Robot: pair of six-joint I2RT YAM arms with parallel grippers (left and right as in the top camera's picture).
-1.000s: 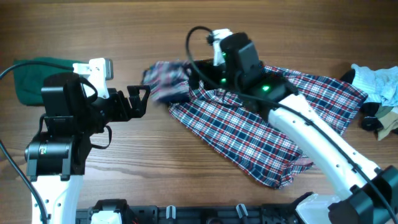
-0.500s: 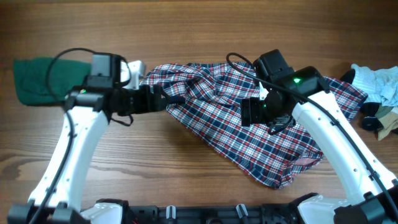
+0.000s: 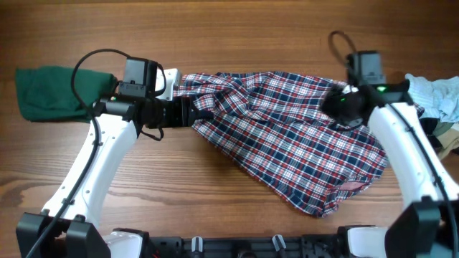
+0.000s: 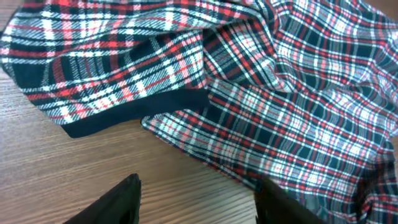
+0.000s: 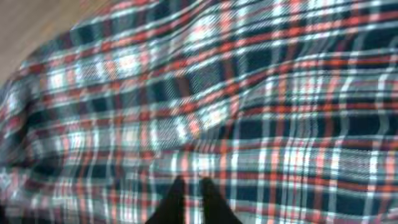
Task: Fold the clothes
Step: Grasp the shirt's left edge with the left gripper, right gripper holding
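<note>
Plaid garment sprawled across the middle of the table: red, navy and white checks, rumpled and creased. A navy trim edges its left flap, which lies flat on the wood. Left gripper sits at that left edge, fingers spread, closing, bare wood showing between them. Right gripper is over at the far right corner, clenched tight, tips above the cloth. Whether a fold is pinched, can't tell.
</note>
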